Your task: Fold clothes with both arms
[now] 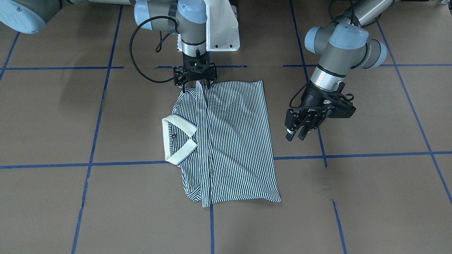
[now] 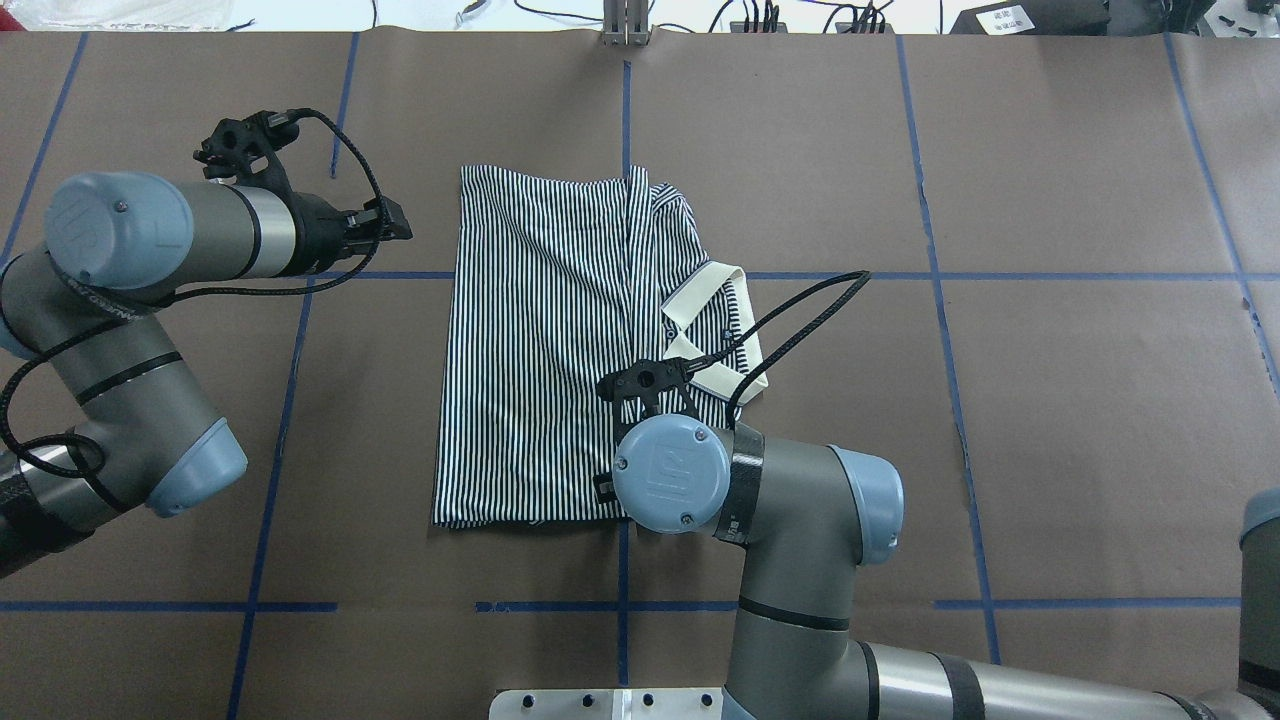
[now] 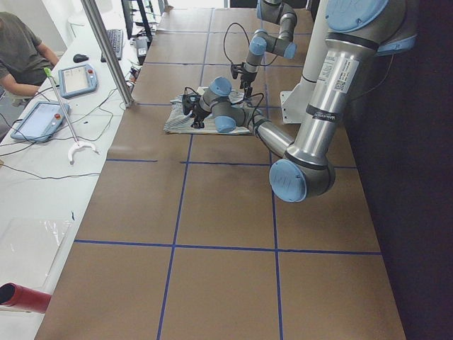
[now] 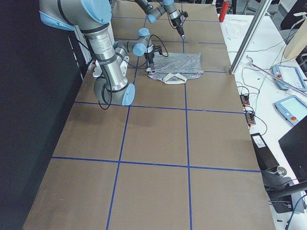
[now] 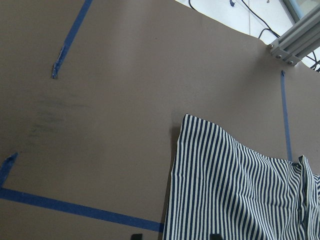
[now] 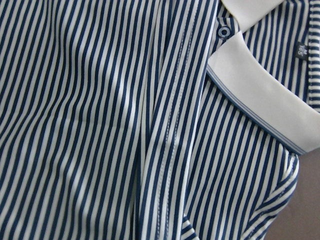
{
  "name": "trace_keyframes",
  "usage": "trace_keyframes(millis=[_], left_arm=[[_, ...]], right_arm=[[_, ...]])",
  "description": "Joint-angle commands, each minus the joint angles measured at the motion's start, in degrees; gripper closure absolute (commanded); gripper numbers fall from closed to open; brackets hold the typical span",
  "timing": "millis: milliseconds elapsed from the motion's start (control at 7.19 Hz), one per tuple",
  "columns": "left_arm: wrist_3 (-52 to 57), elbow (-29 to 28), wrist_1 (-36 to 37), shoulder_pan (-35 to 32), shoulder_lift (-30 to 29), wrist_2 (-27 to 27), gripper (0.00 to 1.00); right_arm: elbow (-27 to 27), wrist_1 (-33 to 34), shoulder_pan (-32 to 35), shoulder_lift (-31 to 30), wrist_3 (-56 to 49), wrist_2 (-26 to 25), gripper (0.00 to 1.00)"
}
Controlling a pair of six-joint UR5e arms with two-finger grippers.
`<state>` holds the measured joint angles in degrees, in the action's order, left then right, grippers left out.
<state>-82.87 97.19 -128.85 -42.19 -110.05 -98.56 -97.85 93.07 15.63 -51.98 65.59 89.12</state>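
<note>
Contact between the right gripper point(image 1: 196, 84) and the shirt point(image 1: 233, 141) occurs at the shirt's edge nearest the robot, where a long crosswise strip point(image 1: 204, 148) begins. The gripper points straight down onto that edge, a stance suited to pinning or pinching the strip's end. Its jaws are open, not closed on the cloth, though the wrist view shows only stripes and collar and no fingers. The left gripper point(image 1: 296, 135) hangs above the bare table point(image 1: 370, 194) just beside the shirt's folded side, apart from the cloth. Its fingertips point(image 5: 215, 236) are spread with nothing between them, so it is open and empty, probably poised to take the far folded corner point(image 5: 186, 119). The shirt lies flat at the middle of the table across a blue tape line point(image 1: 123, 164), with its sides not turned in, still about as wide as it is long. The cream collar point(image 1: 180, 124) faces the robot's right. By this judgement the crosswise fold, hem toward collar, is done and a lengthwise fold remains.
</note>
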Motion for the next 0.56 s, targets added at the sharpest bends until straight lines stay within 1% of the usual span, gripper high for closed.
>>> trace_keyframes(millis=[0, 417], left_arm=[[0.0, 0.0, 0.0, 0.0, 0.0, 0.0, 0.46], [0.0, 0.1, 0.0, 0.1, 0.0, 0.0, 0.46]], right_arm=[[1.9, 0.0, -1.0, 0.5, -0.2, -0.1, 0.0], [0.6, 1.1, -0.7, -1.4, -1.8, 0.3, 0.0]])
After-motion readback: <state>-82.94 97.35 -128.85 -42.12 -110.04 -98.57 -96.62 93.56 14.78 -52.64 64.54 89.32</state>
